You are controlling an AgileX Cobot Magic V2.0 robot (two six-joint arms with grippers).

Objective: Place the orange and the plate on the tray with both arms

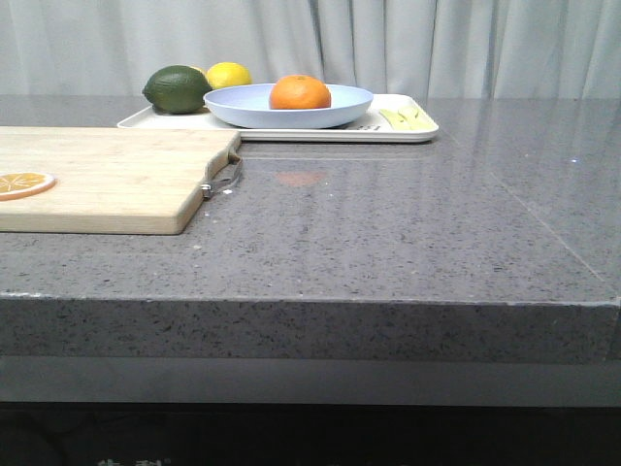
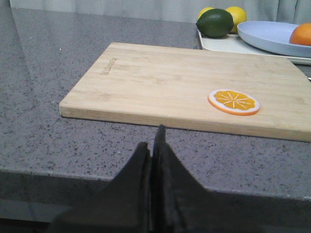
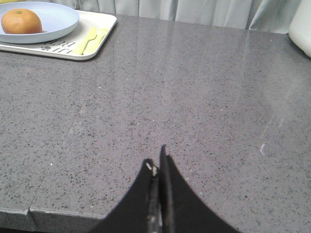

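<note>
The orange (image 1: 300,92) sits in the plate (image 1: 243,105), which rests on the tray (image 1: 412,131). Both pincers, left (image 2: 154,145) and right (image 3: 158,165), are closed and empty over the counter (image 1: 388,223).

Soft, even light is seen everywhere; the counter (image 1: 388,223) is glazed with pale glare, and shadows are kept faint.

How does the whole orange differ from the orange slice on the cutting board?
The orange is a whole round fruit; the orange slice is a thin flat disc. The orange sits in the plate on the tray; the slice lies on the cutting board. Both are bright orange.
</note>
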